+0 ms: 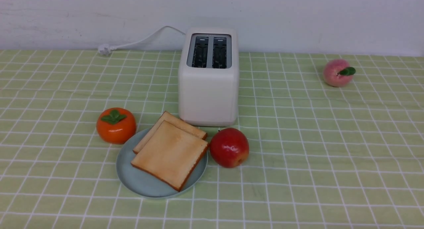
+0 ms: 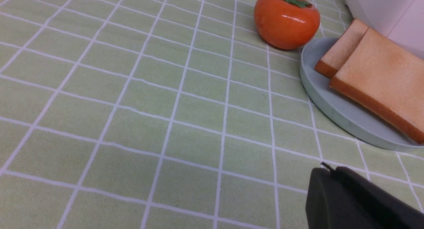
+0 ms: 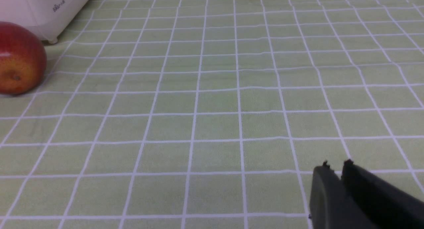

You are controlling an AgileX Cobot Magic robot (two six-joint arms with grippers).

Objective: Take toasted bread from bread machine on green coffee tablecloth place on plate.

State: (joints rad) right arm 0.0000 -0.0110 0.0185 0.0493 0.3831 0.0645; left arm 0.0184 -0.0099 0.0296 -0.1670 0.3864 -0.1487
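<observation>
Two square, golden-tan toast slices lie overlapping on the round, pale blue-grey plate, near the boxy, cream-white toaster. Black left gripper: fingers pressed together. Black right gripper: fingertips narrowly spread

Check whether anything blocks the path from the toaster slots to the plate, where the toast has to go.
The toast already lies on the plate, so nothing remains to carry across. Between the toaster and plate, no separate object stands directly in the way; the red apple sits just right of that path.
</observation>
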